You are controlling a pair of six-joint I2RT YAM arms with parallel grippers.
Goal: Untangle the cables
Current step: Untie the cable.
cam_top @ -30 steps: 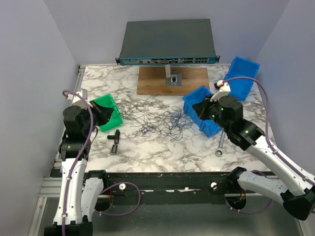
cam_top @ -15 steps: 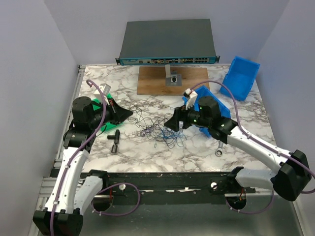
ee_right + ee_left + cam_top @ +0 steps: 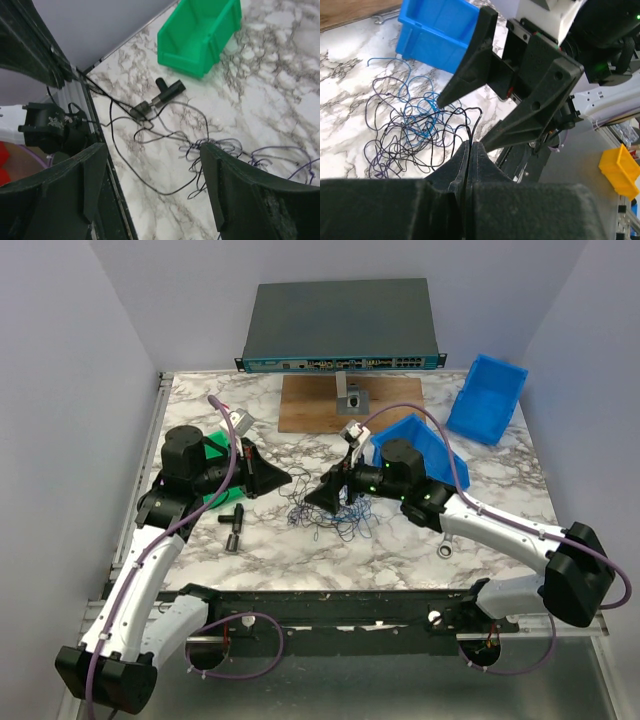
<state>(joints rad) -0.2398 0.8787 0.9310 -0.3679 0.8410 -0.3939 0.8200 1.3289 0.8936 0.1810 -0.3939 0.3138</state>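
The cables (image 3: 335,512) are seen as a loose tangle of very thin dark blue and black wires spread on the marble bench (image 3: 400,550), near its middle, between the two grippers; in the left wrist view the same tangle (image 3: 410,131) is seen lying flat just near of a blue bin (image 3: 435,35).

The left gripper (image 3: 286,478) is reached in from the left, just left of the tangle; its jaws are pressed together and clamped on one black strand of the cables, as shown at the left gripper (image 3: 468,150) in its own wrist view, where the strand is seen rising out of the closed tips in a small loop.

The right gripper (image 3: 318,500) is pointed leftward over the tangle, facing the left one; its jaws are held well apart, which is shown in the left wrist view at the right gripper (image 3: 462,124) and in its own view (image 3: 152,150); whether the strand lies between them cannot be told.

A green bin (image 3: 215,452) is partly hidden behind the left arm; a black T-shaped fitting (image 3: 233,525) is laid near of it; a wrench (image 3: 443,550) is laid near right.

A second blue bin (image 3: 487,398) is tilted at the far right; a wooden board (image 3: 310,410) and a network switch (image 3: 340,325) are placed at the far side.
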